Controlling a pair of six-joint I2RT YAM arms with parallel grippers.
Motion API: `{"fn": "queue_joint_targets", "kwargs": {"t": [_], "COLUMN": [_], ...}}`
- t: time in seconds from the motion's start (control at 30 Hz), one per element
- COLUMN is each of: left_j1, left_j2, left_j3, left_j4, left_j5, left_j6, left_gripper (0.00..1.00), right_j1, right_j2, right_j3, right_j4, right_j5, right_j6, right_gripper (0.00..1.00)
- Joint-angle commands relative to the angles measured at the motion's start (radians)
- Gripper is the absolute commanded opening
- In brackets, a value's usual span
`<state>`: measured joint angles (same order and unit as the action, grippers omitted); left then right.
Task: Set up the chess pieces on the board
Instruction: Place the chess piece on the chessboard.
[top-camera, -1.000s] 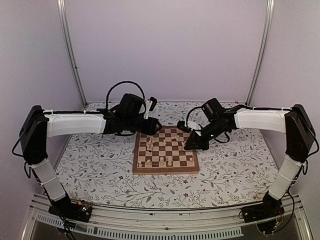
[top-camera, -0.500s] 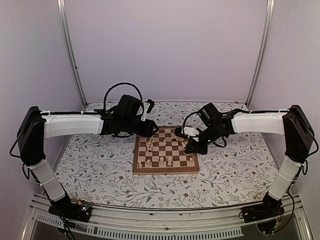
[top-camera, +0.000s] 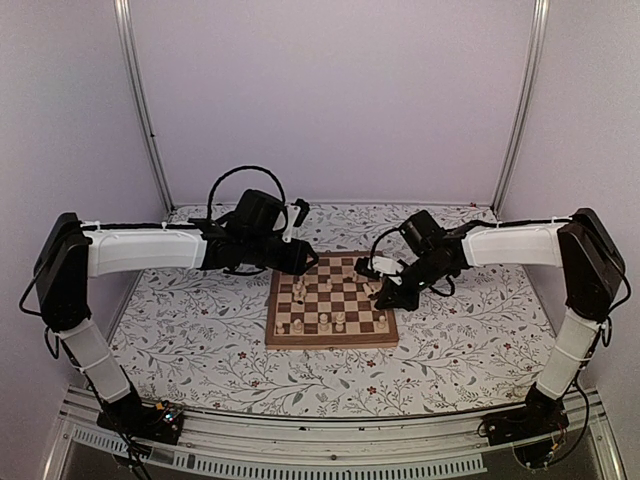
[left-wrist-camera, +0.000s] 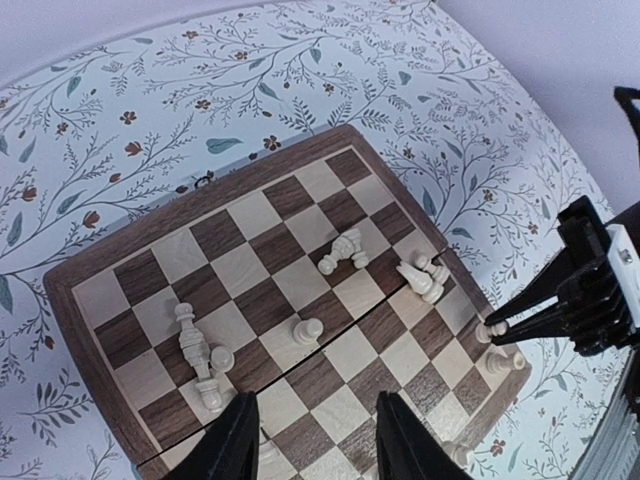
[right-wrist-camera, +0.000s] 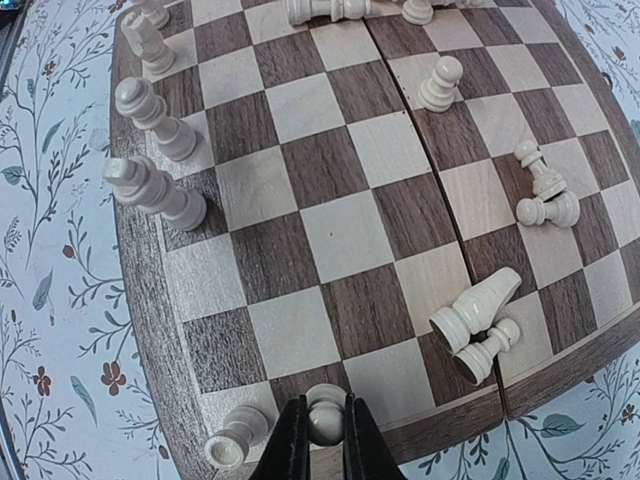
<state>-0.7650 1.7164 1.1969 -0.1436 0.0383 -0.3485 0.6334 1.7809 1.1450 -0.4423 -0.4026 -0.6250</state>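
Right wrist view: right jaws closed on an upright pawn (right-wrist-camera: 325, 418) at the board (right-wrist-camera: 345, 235) edge. Beyond them, several chess pieces (right-wrist-camera: 478, 312) lie toppled. Left jaws parted and empty. Most of the setup apparently remains.

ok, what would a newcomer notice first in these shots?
The chessboard sits mid-table on a floral cover, with pale chessmen scattered across it, several toppled toward its right side. The right gripper is shut on a pawn at the board's right edge. The left gripper hangs open above the far left corner.
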Motion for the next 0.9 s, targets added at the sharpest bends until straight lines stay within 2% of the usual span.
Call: {"fn": "queue_joint_targets", "kwargs": {"t": [0.0,0.47,0.87], "left_j1": [0.010,0.009,0.009], "left_j2": [-0.011,0.002,0.010], "left_j3": [-0.008,-0.002,0.000], "left_j4": [0.012,0.015,0.017], "left_j5": [0.008,0.018,0.028], "left_j6": [-0.005,-0.004,-0.009], "left_gripper": [0.43,0.43,0.43], "right_j1": [-0.004,-0.005,-0.015], "right_j2": [0.025,0.053,0.048], "right_j3": [-0.006,0.006,0.026], "right_j4": [-0.006,-0.025,-0.043], "right_j5": [-0.026,-0.019,-0.030], "right_j6": [-0.005,-0.005,0.007], "right_gripper": [0.03,0.09,0.20]}}
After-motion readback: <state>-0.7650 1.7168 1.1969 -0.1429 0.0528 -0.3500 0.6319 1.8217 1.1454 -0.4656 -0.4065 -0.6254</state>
